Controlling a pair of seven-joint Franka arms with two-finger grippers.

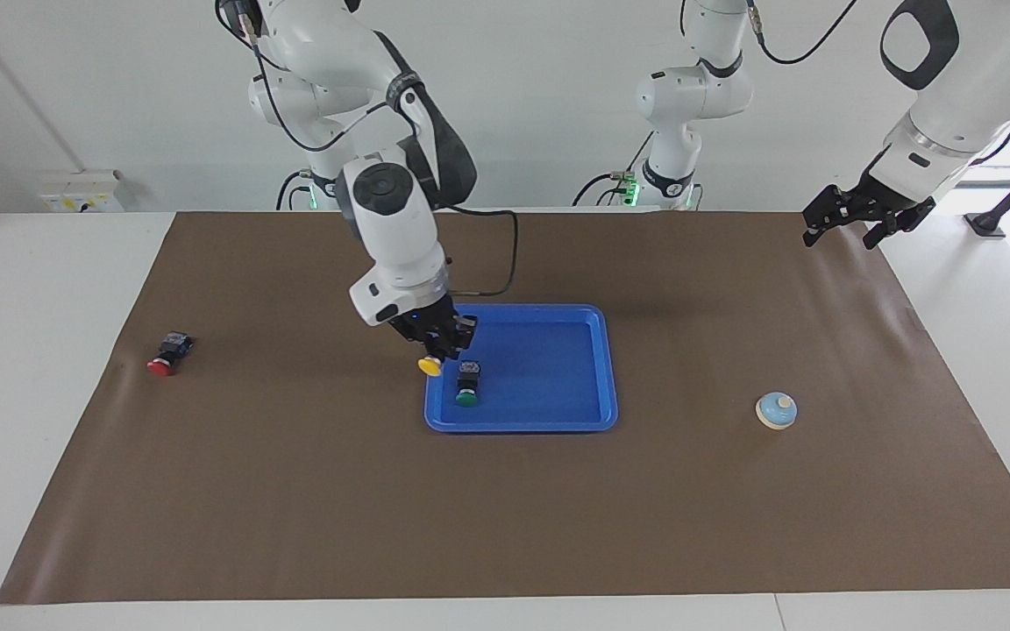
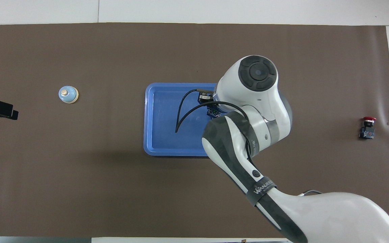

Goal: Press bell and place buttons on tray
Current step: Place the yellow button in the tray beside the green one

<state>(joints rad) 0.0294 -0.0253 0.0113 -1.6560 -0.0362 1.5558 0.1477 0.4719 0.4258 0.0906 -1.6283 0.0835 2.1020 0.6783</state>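
The right arm reaches down and forward, its wrist tilted, the right gripper [image 1: 440, 349] with fingers clamped on the yellow button [image 1: 430, 365]; the left arm waits raised, the left gripper [image 1: 856, 215] spread apart.

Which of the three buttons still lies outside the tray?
The red button, alone on the brown mat toward the right arm's end; green lies in the tray, yellow in the right pincer.

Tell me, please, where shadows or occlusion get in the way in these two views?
Overhead view: the right arm covers its own hand, both buttons there and part of the tray. Facing view: nothing hides the right hand, the yellow button or the green button; shadows on the mat are soft.
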